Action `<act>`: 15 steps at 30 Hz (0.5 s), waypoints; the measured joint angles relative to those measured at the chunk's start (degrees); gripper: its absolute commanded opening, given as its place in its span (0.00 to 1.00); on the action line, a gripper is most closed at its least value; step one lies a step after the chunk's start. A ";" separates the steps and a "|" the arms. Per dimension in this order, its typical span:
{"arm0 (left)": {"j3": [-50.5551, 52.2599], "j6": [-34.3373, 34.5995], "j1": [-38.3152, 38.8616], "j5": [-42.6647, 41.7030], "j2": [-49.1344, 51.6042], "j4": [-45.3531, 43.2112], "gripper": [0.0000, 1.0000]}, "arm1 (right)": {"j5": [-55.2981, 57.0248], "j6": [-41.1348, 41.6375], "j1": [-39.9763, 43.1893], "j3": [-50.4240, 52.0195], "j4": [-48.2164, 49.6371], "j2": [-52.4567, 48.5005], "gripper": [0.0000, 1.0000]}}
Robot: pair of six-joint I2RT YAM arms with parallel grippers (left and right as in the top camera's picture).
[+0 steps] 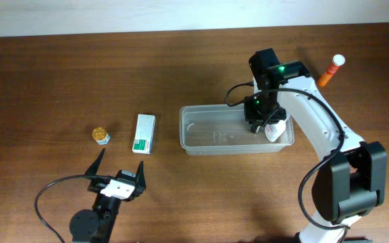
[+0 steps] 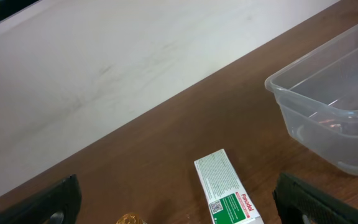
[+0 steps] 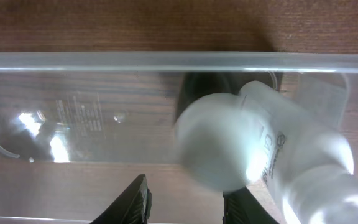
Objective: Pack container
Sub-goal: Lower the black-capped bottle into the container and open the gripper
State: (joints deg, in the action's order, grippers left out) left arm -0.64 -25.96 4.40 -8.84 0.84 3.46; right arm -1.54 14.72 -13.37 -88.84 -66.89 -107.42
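wood-grain table [image 1: 46,81] — clear plastic container [image 1: 208,131], l gripper [image 1: 122,158] spread wide, empty; r gripper [image 3: 190,196] hold unclear

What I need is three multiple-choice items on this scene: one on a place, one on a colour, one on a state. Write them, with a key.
1. The white-and-green box lies:
A) on the table, left of the container
B) inside the container
C) between a gripper's fingers

2. The bottle outside the container, near the table's far right, is:
A) blue
B) green
C) orange with a white cap

3. The left gripper is:
A) shut on the box
B) open and empty
C) shut on nothing

Key:
1 A, since the box rests flat on bare wood beside the container's left wall.
2 C, since the overhead view shows an orange body and a white cap.
3 B, since its fingers stand wide apart with nothing between them.
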 measured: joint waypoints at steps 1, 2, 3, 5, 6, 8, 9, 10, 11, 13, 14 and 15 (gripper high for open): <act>0.00 0.00 0.00 0.00 0.00 0.00 0.99 | -0.02 -0.13 0.00 0.00 0.11 0.00 0.31; 0.00 0.00 0.00 0.00 0.00 0.00 0.99 | -0.04 -0.22 0.00 0.00 0.11 0.00 0.32; 0.00 0.00 0.00 0.00 0.00 0.00 0.99 | -0.04 -0.26 0.00 0.00 0.13 0.00 0.32; 0.00 0.00 0.00 0.00 0.00 0.00 0.99 | -0.02 -0.35 0.00 0.02 0.17 0.00 0.31; 0.00 0.00 0.00 0.00 0.00 0.00 0.99 | -0.02 -0.37 0.00 0.02 0.24 0.00 0.31; 0.00 0.00 0.00 0.00 0.00 0.00 0.99 | 0.00 -0.39 0.00 0.02 0.37 0.00 0.32; 0.00 0.00 0.00 0.00 0.00 0.00 1.00 | 0.00 -0.39 0.00 0.02 0.39 0.00 0.32; 0.00 0.00 0.00 0.00 0.00 0.00 0.99 | 0.00 -0.37 0.00 0.02 0.42 0.00 0.31; 0.00 0.00 0.00 0.00 0.00 0.00 0.99 | 0.00 -0.42 0.00 0.02 0.46 0.00 0.31; 0.00 0.00 0.00 0.00 0.00 0.00 0.99 | 0.00 -0.39 0.00 0.02 0.61 0.00 0.32; 0.00 0.00 0.00 0.00 0.00 0.00 0.99 | 0.00 -0.37 0.00 0.02 0.72 0.00 0.32; 0.00 0.00 0.00 0.00 0.00 0.00 1.00 | 0.00 -0.37 0.00 0.02 0.81 0.00 0.31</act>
State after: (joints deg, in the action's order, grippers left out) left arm -0.64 -25.96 4.40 -8.84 0.84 3.46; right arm -1.54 14.35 -13.37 -88.82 -66.08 -107.42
